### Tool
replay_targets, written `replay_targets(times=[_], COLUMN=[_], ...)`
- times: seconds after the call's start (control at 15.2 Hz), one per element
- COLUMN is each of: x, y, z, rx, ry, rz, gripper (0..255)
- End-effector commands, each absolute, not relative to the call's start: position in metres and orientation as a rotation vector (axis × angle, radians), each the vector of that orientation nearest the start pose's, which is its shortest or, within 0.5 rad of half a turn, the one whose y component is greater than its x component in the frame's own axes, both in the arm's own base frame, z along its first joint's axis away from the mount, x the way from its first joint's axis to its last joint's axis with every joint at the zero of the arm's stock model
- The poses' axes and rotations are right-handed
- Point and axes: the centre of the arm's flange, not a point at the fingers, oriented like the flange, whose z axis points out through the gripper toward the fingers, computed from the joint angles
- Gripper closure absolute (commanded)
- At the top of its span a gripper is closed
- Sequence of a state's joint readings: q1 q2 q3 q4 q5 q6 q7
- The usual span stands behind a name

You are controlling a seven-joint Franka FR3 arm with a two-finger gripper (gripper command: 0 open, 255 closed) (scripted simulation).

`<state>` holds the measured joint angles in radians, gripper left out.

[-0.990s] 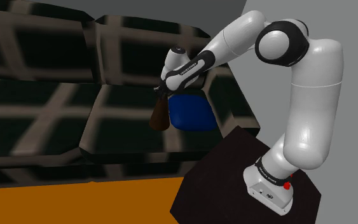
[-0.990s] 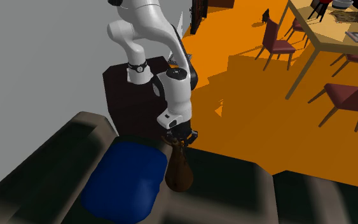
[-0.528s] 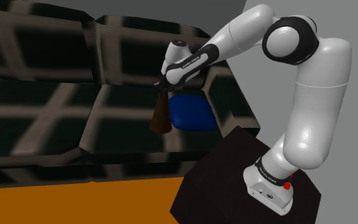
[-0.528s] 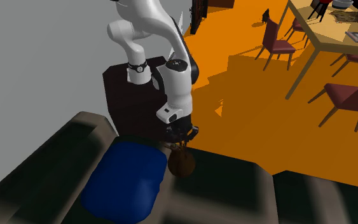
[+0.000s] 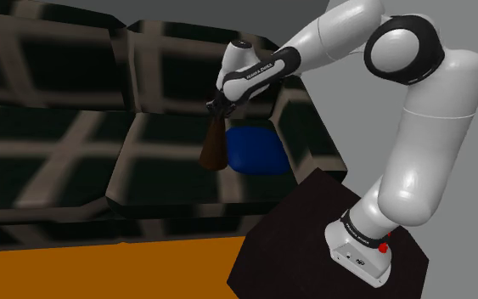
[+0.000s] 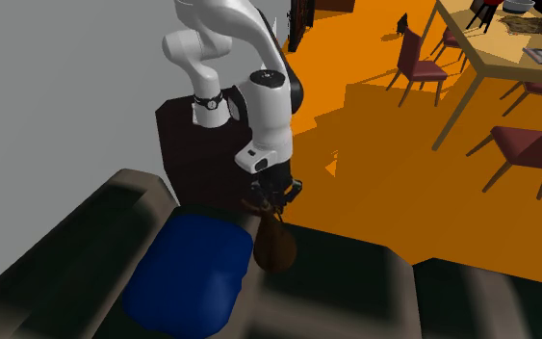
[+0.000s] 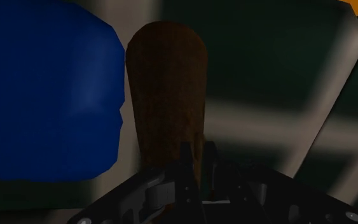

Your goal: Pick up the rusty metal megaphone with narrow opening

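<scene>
Sofa (image 5: 67, 161) under megaphone (image 5: 215, 149) in hand (image 5: 216, 114) (cushion (image 5: 258, 151) beside)

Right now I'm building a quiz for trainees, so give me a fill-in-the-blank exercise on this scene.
The gripper is shut on the ____ end of the brown megaphone. The megaphone's wide end points ____. The cushion beside it is coloured ____. The floor in front of the sofa is coloured ____.
Missing words: narrow; down; blue; orange.
</scene>
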<state>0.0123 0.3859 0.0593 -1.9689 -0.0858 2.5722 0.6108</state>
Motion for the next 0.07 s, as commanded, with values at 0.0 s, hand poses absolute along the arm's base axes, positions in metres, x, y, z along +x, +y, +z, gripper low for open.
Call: replay_targets(times=[0.0], x=[0.6329], y=[0.0446], z=[0.301], rx=[-2.991], ry=[0.73], rz=[-0.34], gripper=[255])
